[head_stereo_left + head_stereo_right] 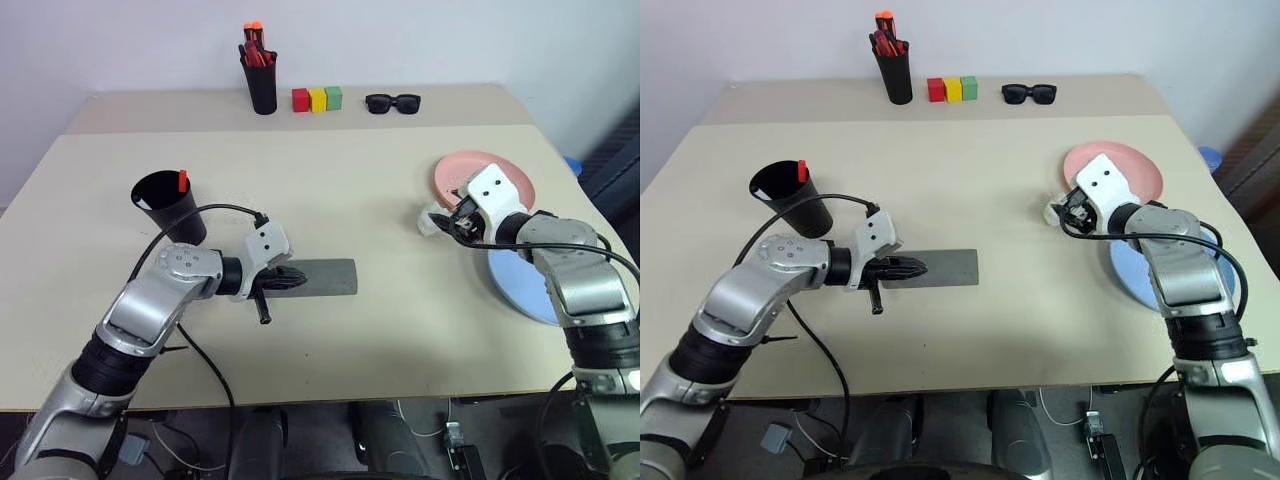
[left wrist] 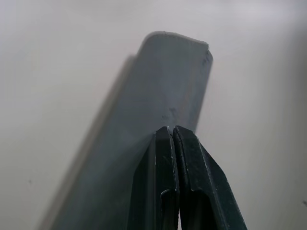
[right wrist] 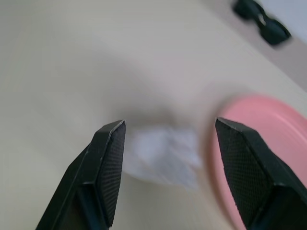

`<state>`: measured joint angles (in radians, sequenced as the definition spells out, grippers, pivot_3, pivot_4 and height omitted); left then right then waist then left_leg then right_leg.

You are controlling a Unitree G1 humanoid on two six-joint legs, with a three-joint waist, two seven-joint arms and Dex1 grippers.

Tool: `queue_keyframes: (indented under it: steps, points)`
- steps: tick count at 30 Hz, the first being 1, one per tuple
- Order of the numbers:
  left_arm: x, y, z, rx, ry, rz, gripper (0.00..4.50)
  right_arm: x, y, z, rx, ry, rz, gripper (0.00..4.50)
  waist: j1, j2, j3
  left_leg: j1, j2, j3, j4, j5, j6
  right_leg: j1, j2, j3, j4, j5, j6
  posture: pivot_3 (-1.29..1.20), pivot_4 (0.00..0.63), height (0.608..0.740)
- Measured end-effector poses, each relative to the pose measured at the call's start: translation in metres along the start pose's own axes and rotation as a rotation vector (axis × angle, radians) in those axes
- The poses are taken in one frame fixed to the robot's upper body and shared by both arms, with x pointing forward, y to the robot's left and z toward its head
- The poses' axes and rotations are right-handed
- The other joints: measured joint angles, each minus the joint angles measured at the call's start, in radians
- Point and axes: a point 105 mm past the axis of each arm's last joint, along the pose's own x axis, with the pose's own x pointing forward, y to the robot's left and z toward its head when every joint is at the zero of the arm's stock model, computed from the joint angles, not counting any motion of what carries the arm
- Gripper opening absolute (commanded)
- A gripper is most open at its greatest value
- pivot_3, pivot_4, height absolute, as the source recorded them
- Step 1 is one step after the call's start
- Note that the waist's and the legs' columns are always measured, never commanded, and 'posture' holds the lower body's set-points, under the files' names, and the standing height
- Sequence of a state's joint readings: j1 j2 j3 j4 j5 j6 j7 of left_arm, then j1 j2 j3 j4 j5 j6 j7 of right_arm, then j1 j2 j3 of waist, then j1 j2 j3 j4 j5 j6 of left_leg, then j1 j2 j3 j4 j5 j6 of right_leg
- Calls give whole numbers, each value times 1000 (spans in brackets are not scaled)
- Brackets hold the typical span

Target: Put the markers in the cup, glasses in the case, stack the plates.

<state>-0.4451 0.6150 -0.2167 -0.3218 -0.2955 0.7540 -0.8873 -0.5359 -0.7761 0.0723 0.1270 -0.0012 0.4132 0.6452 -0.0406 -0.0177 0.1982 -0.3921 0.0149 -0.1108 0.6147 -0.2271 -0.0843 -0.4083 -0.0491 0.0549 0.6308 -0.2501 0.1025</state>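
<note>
The wide black cup (image 1: pixel 165 203) stands at the left with a red-capped marker (image 1: pixel 182 181) upright in it. The grey case (image 1: pixel 325 277) lies closed at mid-table. My left gripper (image 1: pixel 298 279) is shut, with its fingertips (image 2: pixel 165 136) resting over the case's near end and nothing between them. The pink plate (image 1: pixel 490 172) lies at the right and the blue plate (image 1: pixel 512 283) just in front of it, partly under my right arm. My right gripper (image 3: pixel 170 123) is open, its fingers on either side of a white crumpled thing (image 3: pixel 160 155) beside the pink plate. The glasses are in view at the back.
Along the back stand a slim black pen cup (image 1: pixel 263 85) with red-orange pens, three coloured blocks (image 1: pixel 317 99) and black sunglasses (image 1: pixel 393 102). A black cable (image 1: pixel 195 215) loops from my left wrist past the cup. The table's front edge (image 1: pixel 300 405) runs near me.
</note>
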Motion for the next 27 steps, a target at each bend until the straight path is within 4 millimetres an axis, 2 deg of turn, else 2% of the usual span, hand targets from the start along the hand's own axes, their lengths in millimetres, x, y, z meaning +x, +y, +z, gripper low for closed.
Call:
queue_keyframes:
  steps: [4,9,12,16,22,27]
  points:
    - [-7,11,13,-20,-139,93,42,11,-12,-21,-149,87,4,2968,-8,1,0,1,0,1,-1,0,0,-1,0,1,0,1,2,0,150,740]
    - [-16,10,9,-61,-186,134,42,20,-28,-31,-248,137,-1,2968,-14,1,1,1,0,1,-1,0,0,-1,0,1,1,2,3,0,150,740]
    - [-20,8,12,-47,-213,148,0,26,-32,-41,-283,170,-8,2088,-12,1,1,1,0,1,0,0,0,0,0,1,1,2,3,0,150,740]
    - [-21,-2,15,-42,-255,143,0,34,-27,-55,-278,193,-18,59,-8,1,1,1,0,1,-1,0,0,0,0,1,1,2,3,0,150,740]
    - [-23,-1,16,-69,-295,169,0,32,-30,-46,-329,154,-49,15,-5,2,1,1,0,1,0,0,0,0,0,2,1,2,3,0,150,740]
    - [-19,-11,21,-87,-345,99,0,-8,-55,-11,-308,64,-159,15,5,4,2,0,0,0,-1,0,0,0,0,1,1,2,4,0,150,740]
